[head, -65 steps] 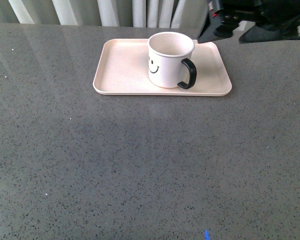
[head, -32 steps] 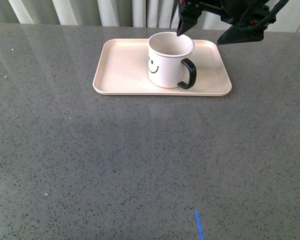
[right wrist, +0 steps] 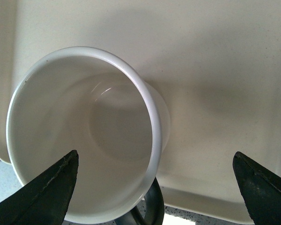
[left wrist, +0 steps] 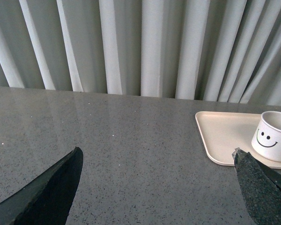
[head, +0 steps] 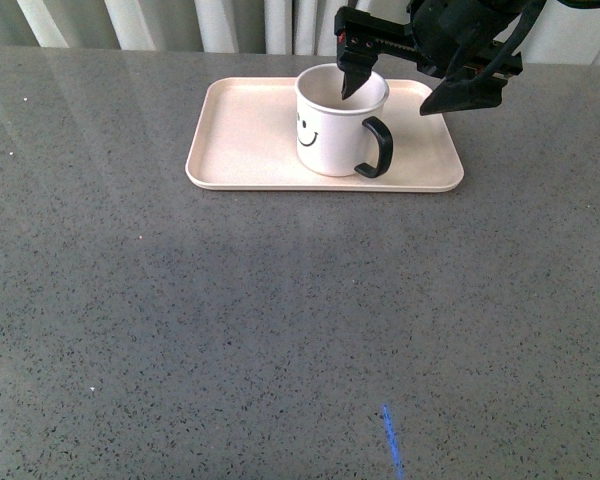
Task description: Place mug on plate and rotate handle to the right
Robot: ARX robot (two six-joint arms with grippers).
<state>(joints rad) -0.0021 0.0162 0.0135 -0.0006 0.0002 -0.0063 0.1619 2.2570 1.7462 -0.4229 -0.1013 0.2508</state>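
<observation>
Lowered the right gripper (head: pixel 387 100) further — splayed, one finger inside the mug (head: pixel 330 140), the other above the plate's (head: pixel 240 140) right edge. Held the left gripper (left wrist: pixel 157 151) splayed too.

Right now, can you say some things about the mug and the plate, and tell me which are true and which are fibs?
1. The mug stands upright on the plate. True.
2. The mug is full of juice. False: the right wrist view shows it is empty.
3. The handle is black. True.
4. The right jaws are shut. False: they are open, with one tip over the mug's opening and the other outside it.
5. The left jaws hold the mug. False: they are open and hold nothing, and the mug sits off to one side of them.
</observation>
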